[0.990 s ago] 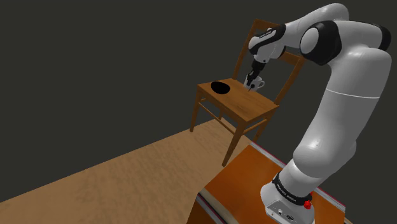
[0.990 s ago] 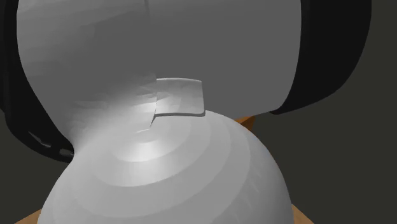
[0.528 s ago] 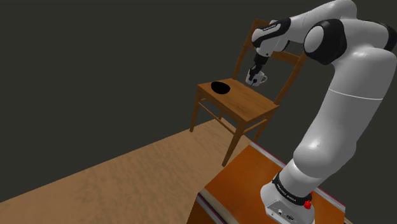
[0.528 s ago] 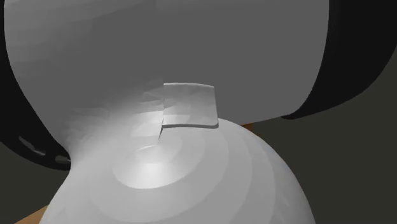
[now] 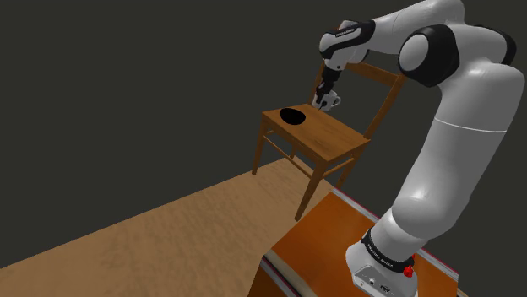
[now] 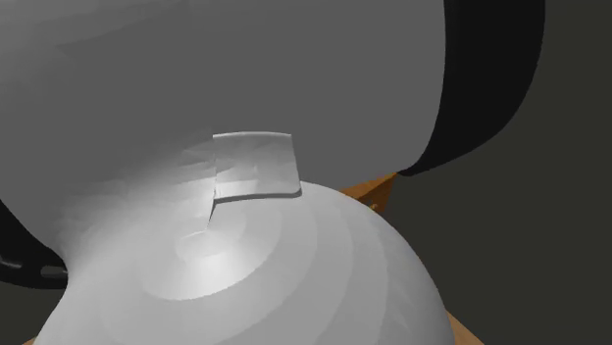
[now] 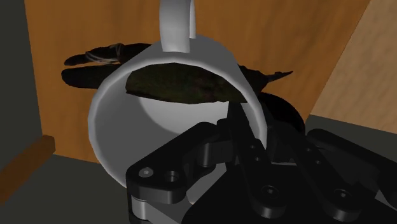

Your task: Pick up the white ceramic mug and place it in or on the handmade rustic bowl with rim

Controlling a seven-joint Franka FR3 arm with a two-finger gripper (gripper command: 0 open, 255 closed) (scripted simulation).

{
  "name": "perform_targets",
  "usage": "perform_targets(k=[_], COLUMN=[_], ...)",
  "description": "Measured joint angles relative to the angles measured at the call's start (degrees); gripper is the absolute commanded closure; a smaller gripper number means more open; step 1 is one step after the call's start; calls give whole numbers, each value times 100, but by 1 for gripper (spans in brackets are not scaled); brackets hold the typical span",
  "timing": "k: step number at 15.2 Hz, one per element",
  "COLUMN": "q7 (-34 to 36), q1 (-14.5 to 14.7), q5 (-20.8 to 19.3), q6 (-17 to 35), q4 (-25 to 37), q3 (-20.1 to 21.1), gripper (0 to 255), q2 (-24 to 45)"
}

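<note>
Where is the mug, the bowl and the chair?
mug (image 7: pixel 159 119), wrist view, its inner wall.
bowl (image 5: pixel 292 116), shoulder view, its dark middle.
chair (image 5: pixel 325 139), shoulder view, its bare seat.

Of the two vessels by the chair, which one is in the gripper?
The white mug, clasped at its rim by the gripper; the dark bowl sits apart on the chair seat.

White robot arm seen from very close

Two smooth, rounded white arm shells (image 6: pixel 255 284) meet at a seam, where a small pale square panel (image 6: pixel 255 165) stands slightly raised. A black joint band (image 6: pixel 490 88) curves behind the upper shell, a brown wooden edge (image 6: pixel 378 188) shows just beside the lower one, and a plain dark grey backdrop (image 6: pixel 559 245) lies beyond.
</note>
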Motion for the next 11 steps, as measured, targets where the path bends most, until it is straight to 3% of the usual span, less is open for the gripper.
perform_targets(k=[8, 11], q7=[947, 1026], q1=[545, 578], q5=[-23, 37], q6=[-280, -189], q4=[669, 753], q3=[323, 378], gripper=[255, 255], q2=[385, 573])
